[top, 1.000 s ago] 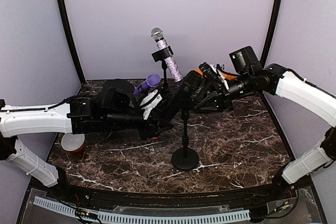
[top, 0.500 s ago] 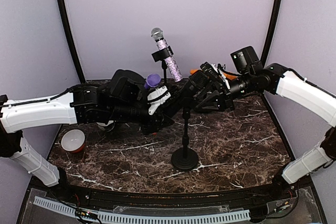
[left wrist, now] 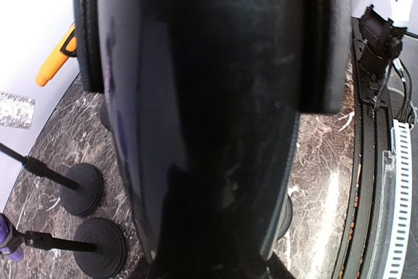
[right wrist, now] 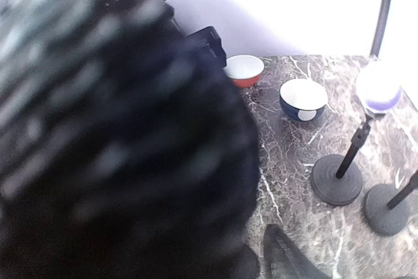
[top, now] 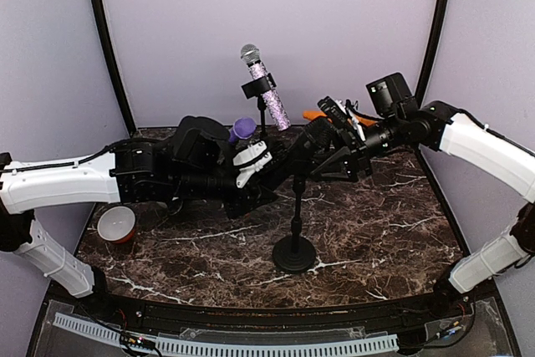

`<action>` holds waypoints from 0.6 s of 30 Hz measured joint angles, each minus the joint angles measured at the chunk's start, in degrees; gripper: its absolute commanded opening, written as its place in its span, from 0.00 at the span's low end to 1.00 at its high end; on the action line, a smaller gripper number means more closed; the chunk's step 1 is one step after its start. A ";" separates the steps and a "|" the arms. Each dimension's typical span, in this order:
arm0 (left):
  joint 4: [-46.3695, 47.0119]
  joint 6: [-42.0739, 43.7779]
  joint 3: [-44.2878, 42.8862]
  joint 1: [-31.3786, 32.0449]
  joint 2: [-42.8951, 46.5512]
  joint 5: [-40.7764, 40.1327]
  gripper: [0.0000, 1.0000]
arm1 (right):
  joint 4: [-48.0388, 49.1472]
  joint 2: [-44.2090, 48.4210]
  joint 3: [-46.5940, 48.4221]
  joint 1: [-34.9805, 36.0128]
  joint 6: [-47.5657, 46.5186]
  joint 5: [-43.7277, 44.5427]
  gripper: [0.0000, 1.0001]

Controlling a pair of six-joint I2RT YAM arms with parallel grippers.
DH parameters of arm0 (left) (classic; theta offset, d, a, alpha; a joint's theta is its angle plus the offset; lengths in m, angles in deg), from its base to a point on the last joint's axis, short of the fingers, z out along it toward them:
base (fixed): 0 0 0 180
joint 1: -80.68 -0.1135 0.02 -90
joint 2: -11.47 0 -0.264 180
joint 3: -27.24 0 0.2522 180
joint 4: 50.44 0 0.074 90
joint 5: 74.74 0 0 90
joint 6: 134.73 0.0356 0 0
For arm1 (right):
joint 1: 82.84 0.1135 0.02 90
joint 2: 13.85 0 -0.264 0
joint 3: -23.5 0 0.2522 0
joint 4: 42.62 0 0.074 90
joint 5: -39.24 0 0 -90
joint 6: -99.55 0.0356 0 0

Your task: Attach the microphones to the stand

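Observation:
The black microphone [top: 315, 132] lies slanted above the front stand [top: 295, 206], mesh head up to the right. My left gripper [top: 264, 176] is shut on its lower body, which fills the left wrist view [left wrist: 209, 135]. My right gripper [top: 313, 156] opens around it near the head, which fills the right wrist view [right wrist: 117, 148] beside one finger [right wrist: 290, 259]. The glittery lilac microphone [top: 266, 94] sits clipped in a rear stand. The purple microphone [top: 243, 128] shows behind my left arm. The orange microphone [top: 314, 114] is partly hidden behind my right gripper.
A white-and-red bowl [top: 115, 223] sits at the left under my left arm; it also shows in the right wrist view [right wrist: 243, 68] next to a blue bowl [right wrist: 302, 98]. Round stand bases [right wrist: 336, 180] stand at the back. The front stand's base [top: 294, 253] is near the table's middle.
My left arm has shifted only slightly. The black microphone's head has shifted slightly right. My right arm has barely moved.

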 measured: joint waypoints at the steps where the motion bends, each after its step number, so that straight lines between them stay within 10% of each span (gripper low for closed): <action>1: 0.17 0.35 0.04 0.28 0.00 0.02 0.00 | 0.24 0.09 0.09 0.04 0.04 -0.09 0.78; 18: 4.50 1.60 2.21 1.18 0.33 -3.30 0.00 | -14.78 7.19 3.54 -11.56 -9.99 4.55 0.94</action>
